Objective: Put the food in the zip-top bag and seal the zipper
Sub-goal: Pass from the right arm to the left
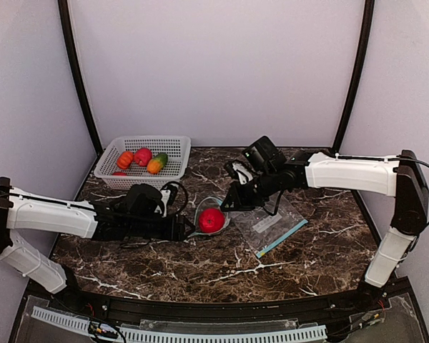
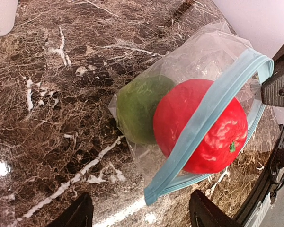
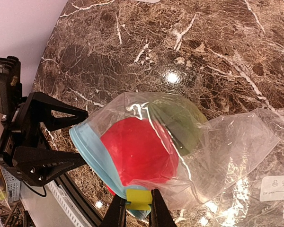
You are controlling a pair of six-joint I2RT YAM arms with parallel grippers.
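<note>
Mid-loading, with right tool (image 3: 136,210) pinching bag (image 2: 203,52) rim and left tool (image 2: 142,213) open at the rim's free corner; next, close left tool on that corner.

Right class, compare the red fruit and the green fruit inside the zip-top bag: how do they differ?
The red fruit sits at the bag's open mouth, crossed by the blue zipper strip; the green fruit lies deeper, behind it. Red shows nearly whole, green is half hidden. Both are rounded and inside the bag.
</note>
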